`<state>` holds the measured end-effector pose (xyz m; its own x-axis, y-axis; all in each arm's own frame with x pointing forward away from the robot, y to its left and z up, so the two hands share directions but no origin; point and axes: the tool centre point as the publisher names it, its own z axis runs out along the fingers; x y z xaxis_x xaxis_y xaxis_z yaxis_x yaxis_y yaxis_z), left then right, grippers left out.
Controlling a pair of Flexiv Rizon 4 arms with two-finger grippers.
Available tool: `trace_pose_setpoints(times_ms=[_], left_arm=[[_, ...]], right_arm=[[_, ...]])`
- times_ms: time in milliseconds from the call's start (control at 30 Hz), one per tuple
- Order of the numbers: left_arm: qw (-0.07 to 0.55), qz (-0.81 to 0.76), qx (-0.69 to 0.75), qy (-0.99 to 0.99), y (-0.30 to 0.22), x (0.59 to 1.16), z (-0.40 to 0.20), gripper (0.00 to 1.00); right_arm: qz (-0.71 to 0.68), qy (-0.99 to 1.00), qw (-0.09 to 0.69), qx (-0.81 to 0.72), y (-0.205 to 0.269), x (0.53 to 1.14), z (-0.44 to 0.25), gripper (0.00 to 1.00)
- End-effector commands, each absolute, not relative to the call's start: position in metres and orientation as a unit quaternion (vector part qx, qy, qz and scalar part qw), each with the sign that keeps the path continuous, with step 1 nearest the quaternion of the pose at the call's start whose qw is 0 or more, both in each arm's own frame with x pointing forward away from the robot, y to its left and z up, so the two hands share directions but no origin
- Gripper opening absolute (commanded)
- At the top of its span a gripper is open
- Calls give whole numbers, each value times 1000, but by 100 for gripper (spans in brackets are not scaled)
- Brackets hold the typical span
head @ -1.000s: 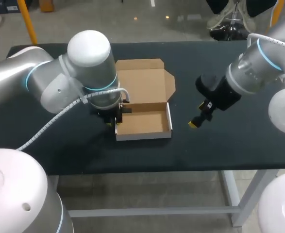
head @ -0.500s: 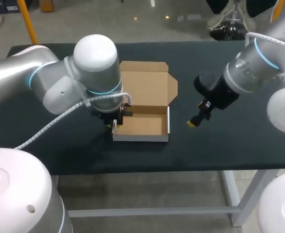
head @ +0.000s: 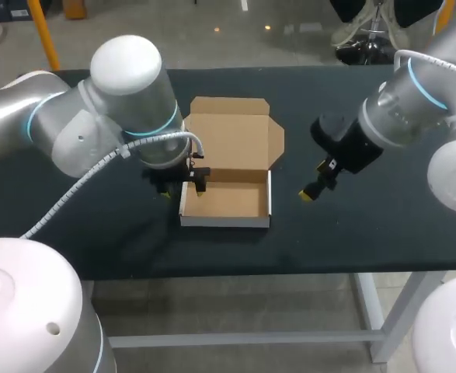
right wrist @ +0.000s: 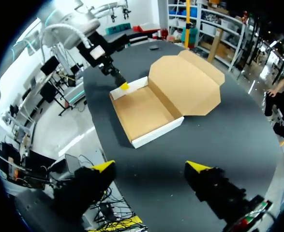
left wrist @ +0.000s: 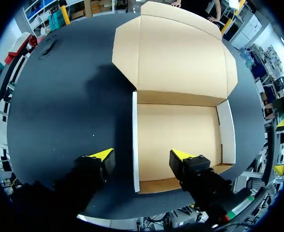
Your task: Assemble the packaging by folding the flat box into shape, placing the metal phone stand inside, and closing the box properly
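Note:
The cardboard box (head: pixel 226 203) stands folded into a shallow tray with white outer walls, its lid (head: pixel 231 136) lying open flat behind it. My left gripper (head: pixel 183 189) is open and straddles the tray's left wall (left wrist: pixel 135 140), one finger outside and one over the tray floor, neither touching the wall. In the left wrist view the left gripper (left wrist: pixel 142 155) holds nothing. My right gripper (head: pixel 311 193) hangs open and empty to the right of the box (right wrist: pixel 149 113), above the bare table; the right wrist view shows the right gripper (right wrist: pixel 150 166) short of the tray. No metal phone stand shows.
The black table (head: pixel 352 225) has free room right of and in front of the box. A small dark object (left wrist: pixel 49 47) lies near the table's far left part, also in the right wrist view as a small dark object (right wrist: pixel 154 47).
My left gripper has opened and let go of the tray's left wall, after nudging the box slightly leftward. The right arm has barely moved.

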<state>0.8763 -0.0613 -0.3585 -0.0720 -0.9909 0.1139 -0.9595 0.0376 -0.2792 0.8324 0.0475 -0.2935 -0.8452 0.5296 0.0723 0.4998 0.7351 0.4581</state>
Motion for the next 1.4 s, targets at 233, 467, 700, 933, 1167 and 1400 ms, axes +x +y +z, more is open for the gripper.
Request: trace_pose_setpoints(times_ms=[233, 467, 700, 933, 1167, 1400], left_arm=[[-16, -216, -637, 740, -19, 836, -300, 100], [-37, -245, -598, 762, 3, 809, -272, 100], [-44, -255, -585, 769, 18, 790, -254, 100], [-48, -250, -599, 759, 32, 774, -237, 100], [-36, -225, -638, 735, 45, 763, -222, 100], [-25, -192, -677, 711, 58, 758, -208, 100]], right_arm=[[250, 924, 37, 287, 41, 825, -283, 100], [262, 913, 38, 311, 35, 818, -277, 100], [260, 898, 29, 354, 30, 811, -274, 100], [237, 853, -1, 464, 17, 810, -269, 100], [226, 805, -21, 549, -2, 805, -261, 100], [198, 774, -19, 602, -25, 796, -247, 100]])
